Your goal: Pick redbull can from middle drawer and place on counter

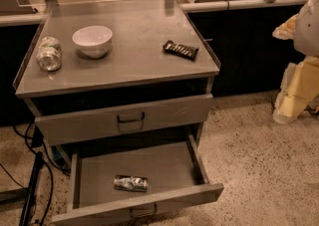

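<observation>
The redbull can (130, 183) lies on its side, silvery and crinkly-looking, near the front of the middle drawer (164, 165). That drawer is pulled wide open below the cabinet's top drawer. Above them is the counter (134, 63), a flat grey steel top with low rims. My arm, with white and yellowish covers, hangs at the right edge of the view. Its lower end, the gripper (285, 110), is well to the right of the cabinet, above the counter's height. It is far from the can, and nothing shows in it.
On the counter stand a white bowl (92, 40), a silvery drink can (49, 54) lying at the left, and a dark snack bar (180, 49) at the right. The top drawer (124, 118) is slightly out. Cables (35, 180) run along the floor at left.
</observation>
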You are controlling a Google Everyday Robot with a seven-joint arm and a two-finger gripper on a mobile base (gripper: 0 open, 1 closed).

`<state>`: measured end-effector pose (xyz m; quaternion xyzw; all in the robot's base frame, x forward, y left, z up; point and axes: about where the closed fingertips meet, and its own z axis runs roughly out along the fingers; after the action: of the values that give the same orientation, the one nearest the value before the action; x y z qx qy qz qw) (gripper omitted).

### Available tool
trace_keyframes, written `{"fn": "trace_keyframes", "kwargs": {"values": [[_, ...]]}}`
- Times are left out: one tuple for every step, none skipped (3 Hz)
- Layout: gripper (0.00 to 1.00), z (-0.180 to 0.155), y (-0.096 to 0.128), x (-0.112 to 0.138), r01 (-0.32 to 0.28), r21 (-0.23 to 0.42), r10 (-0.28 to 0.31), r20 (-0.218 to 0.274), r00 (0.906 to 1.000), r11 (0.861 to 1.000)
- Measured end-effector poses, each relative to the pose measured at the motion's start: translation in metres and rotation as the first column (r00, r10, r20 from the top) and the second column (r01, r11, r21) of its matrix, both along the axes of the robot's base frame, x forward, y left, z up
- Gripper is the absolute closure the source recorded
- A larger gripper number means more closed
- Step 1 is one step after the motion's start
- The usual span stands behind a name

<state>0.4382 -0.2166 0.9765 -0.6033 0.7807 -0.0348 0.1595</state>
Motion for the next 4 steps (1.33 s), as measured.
{"fn": "trace_keyframes", "kwargs": {"values": [[0.0,0.0,0.003,0.0,-0.001,-0.002,0.001,0.016,0.9999,1.0],[0.0,-0.06,0.068,0.013,0.051,0.008,-0.051,-0.033,0.9982,0.999],[0.0,-0.061,0.069,0.012,0.057,0.008,-0.057,-0.035,0.9978,0.998],[0.0,-0.072,0.076,0.008,0.047,0.019,-0.046,-0.052,0.9976,0.999]]}}
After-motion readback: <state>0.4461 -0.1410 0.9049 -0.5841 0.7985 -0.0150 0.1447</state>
